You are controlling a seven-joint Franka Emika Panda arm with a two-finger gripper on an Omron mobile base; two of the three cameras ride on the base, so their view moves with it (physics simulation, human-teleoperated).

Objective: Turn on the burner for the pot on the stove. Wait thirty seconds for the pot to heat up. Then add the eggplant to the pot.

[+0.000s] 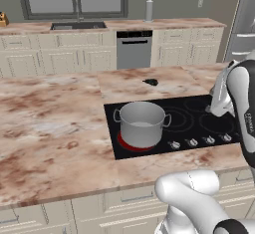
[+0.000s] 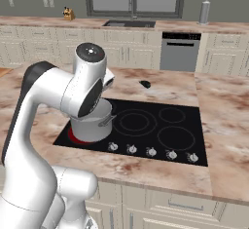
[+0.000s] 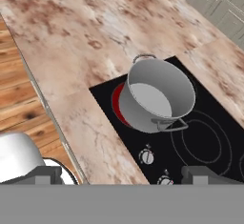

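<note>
The grey steel pot (image 1: 142, 123) (image 3: 159, 99) stands lidless on the front left burner (image 1: 128, 144) (image 3: 116, 105) of the black stove (image 1: 199, 123), and a red glow shows under it. In the right base view my own arm covers part of the pot (image 2: 95, 123). Behind the stove, the small dark eggplant (image 1: 151, 82) (image 2: 145, 84) lies on the counter. My gripper (image 3: 121, 175) is open with nothing between its fingers, and it looks down at the pot.
A row of silver knobs (image 1: 191, 142) (image 2: 151, 151) runs along the stove's front edge. The marble island counter (image 1: 50, 123) spreads to the left. At the back wall are a sink (image 1: 77, 26), a dishwasher (image 1: 133, 49) and a knife block (image 2: 68, 13). Wood floor (image 3: 14, 99) lies beyond the counter edge.
</note>
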